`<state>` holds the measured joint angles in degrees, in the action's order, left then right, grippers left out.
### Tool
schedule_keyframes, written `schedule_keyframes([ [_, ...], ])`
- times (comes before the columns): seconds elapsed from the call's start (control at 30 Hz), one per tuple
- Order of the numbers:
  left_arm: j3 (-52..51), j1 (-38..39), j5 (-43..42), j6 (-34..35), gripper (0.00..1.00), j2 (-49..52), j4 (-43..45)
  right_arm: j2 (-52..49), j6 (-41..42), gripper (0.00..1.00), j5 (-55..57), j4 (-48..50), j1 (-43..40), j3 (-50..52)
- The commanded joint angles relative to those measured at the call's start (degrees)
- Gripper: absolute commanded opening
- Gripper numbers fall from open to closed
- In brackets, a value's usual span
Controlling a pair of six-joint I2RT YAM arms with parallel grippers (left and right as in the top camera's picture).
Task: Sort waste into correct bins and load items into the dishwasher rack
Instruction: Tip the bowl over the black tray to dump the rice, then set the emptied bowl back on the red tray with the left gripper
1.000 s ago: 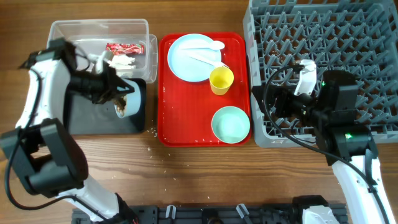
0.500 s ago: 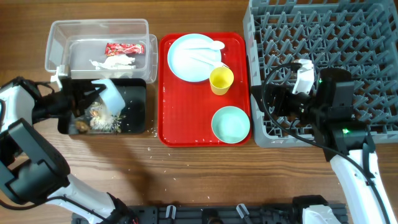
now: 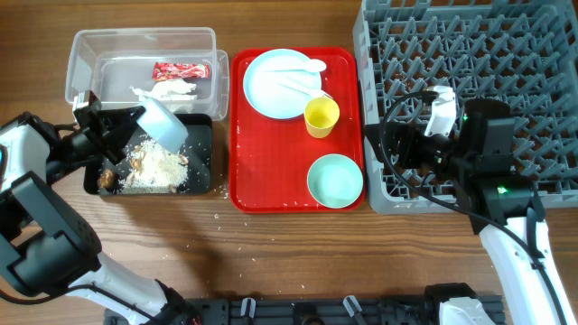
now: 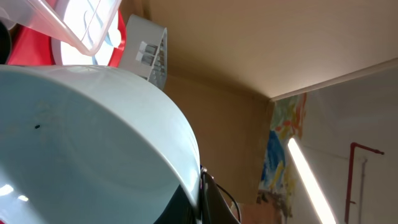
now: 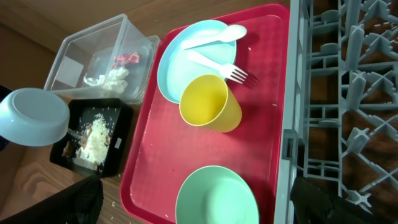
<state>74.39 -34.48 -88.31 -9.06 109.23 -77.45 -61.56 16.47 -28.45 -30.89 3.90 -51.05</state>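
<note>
My left gripper (image 3: 126, 134) is shut on a pale blue bowl (image 3: 165, 126), held tilted on its side above the matte black bin (image 3: 200, 149). White rice with brown lumps (image 3: 152, 168) lies in that bin. In the left wrist view the bowl (image 4: 81, 143) fills the lower left of the frame, a finger on its rim. The clear bin (image 3: 81, 54) holds the red wrapper (image 3: 179, 69) and white tissue (image 3: 168, 91). My right gripper (image 3: 396, 149) is open and empty over the grey rack's (image 3: 506, 54) left edge, right of the yellow cup.
The red tray (image 3: 271, 194) carries the pale blue plate (image 3: 266, 90) with white spoon (image 3: 302, 66) and fork (image 3: 302, 88), the yellow cup (image 3: 321, 116) and the second bowl (image 3: 335, 179). Rice grains are scattered on the wood in front of the black bin.
My left arm swung out to the left and tipped the bowl; rice and brown lumps now lie in the black bin. The right arm has barely moved.
</note>
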Motion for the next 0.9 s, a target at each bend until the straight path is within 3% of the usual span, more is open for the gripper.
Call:
schedule_keyframes([
  [0.0, -0.3, -0.2, -2.0, 0.6, 0.04, 0.6, -0.2, -0.2, 0.2, 0.98, -0.1, -0.1, -0.2, -1.0],
  [0.2, -0.3, -0.2, -0.7, 0.1, 0.04, 0.6, 2.2, -0.2, 0.2, 0.98, -0.1, -0.1, -0.2, -1.0],
  [0.23, -0.3, -0.6, 2.8, 2.4, 0.04, 0.6, 7.2, -0.2, 0.2, 0.98, -0.1, -0.1, -0.2, -1.0],
  [0.27, -0.3, -0.7, 5.1, 7.4, 0.04, 0.6, 7.4, -0.2, 0.2, 0.98, -0.1, -0.1, -0.2, -1.0],
  [0.3, -0.3, -0.4, 3.8, 7.8, 0.04, 0.6, 5.6, -0.2, 0.2, 0.98, -0.1, -0.3, -0.2, -1.0],
  [0.57, 0.9, 5.3, 3.5, 5.2, 0.04, -3.0, 5.0, -0.2, 0.1, 0.98, 0.0, -0.8, -0.2, -1.0],
  [0.73, 8.6, 12.7, 25.2, 10.4, 0.04, -9.9, 7.0, -0.2, 0.1, 0.98, 0.1, -0.7, -0.2, -1.0],
  [0.83, 9.0, 21.6, 33.4, 11.9, 0.04, -13.5, 12.7, -0.2, 0.2, 0.98, 0.1, -0.4, -0.2, -1.0],
  [0.87, 9.0, 28.0, 39.8, 15.0, 0.04, -13.9, 16.1, -0.2, 0.2, 0.98, 0.1, -0.4, -0.2, -1.0],
])
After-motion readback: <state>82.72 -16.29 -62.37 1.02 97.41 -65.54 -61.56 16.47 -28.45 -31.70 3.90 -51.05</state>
